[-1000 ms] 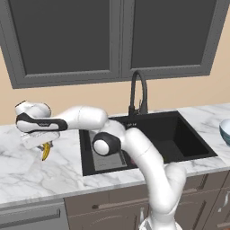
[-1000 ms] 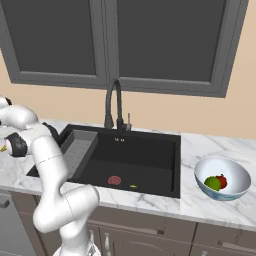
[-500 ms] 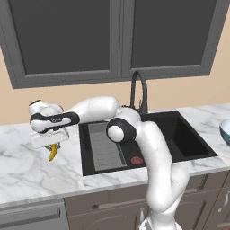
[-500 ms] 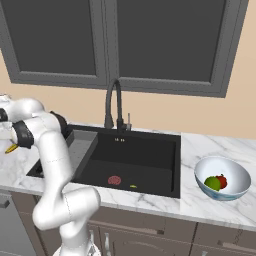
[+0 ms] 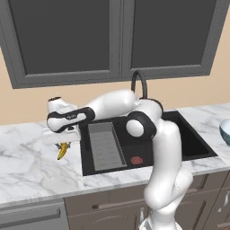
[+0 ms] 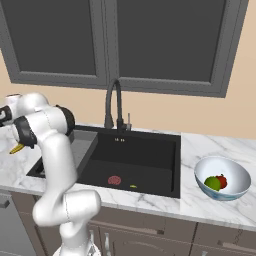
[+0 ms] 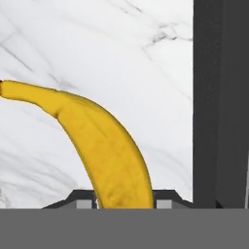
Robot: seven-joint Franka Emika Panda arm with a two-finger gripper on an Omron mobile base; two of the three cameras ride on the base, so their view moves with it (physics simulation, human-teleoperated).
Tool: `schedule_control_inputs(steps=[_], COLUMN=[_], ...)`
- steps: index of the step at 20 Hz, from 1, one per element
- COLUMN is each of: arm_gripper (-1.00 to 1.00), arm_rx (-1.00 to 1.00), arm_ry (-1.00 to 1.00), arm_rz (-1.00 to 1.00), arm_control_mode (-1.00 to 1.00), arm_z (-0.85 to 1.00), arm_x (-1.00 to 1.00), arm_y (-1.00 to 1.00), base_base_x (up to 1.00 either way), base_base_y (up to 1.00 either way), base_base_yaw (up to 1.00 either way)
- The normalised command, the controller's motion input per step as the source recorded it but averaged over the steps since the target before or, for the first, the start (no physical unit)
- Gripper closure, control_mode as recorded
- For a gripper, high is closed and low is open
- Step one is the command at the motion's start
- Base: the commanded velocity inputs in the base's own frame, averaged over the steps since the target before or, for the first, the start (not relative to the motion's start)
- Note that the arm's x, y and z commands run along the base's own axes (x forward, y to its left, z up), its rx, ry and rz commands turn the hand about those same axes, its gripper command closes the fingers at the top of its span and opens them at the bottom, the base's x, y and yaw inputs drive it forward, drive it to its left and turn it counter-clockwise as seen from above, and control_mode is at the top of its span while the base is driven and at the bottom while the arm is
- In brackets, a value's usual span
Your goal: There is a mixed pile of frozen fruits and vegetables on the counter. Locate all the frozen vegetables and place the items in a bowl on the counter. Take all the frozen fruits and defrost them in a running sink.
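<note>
Hand view is showing the banana [image 7: 104,155] sitting right between the two dark finger tips, with the gripper [image 7: 121,197] clamped narrow on its thick end and the thin tip pointing up-left over the white marble counter [image 7: 121,44]; the black sink [image 7: 221,97] edge is running down the right side. Left base view is showing the arm reaching left across the sink [image 5: 148,139], the gripper [image 5: 63,143] hanging over the counter [image 5: 27,161] just left of the basin, and the banana [image 5: 62,151] dangling from it, tip down and apparently clear of the marble (hard to be sure of the gap). Compared with a second ago the arm is folding in closer to the sink and the banana is now sitting nearer the basin's left edge; the jaws are staying shut on it throughout. Right base view is showing the banana [image 6: 17,148] poking out at far left beside the arm, the faucet [image 6: 112,102] standing behind the sink [image 6: 135,160], and the bowl [image 6: 222,177] resting on the counter [image 6: 200,205] right of the sink, holding a green ball [image 6: 213,183] and a red round piece [image 6: 222,181], both unchanged.
</note>
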Motion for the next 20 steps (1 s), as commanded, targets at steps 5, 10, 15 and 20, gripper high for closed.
schedule_control_inputs(steps=[5,10,15,20], arm_gripper=[1.00,1.00,1.00,1.00], arm_rx=[0.00,0.00,0.00,0.03], arm_ry=[-0.04,0.00,-0.05,-0.08], arm_rz=[-0.03,-0.01,-0.01,0.00], arm_control_mode=[-1.00,-1.00,-1.00,-1.00], arm_z=[0.29,0.40,0.24,0.01], arm_x=[-0.07,-0.03,-0.12,-0.20], arm_y=[-0.39,-0.31,-0.37,-0.36], base_base_x=[0.00,0.00,0.00,0.00], base_base_y=[0.00,0.00,0.00,0.00], base_base_yaw=[0.00,0.00,0.00,0.00])
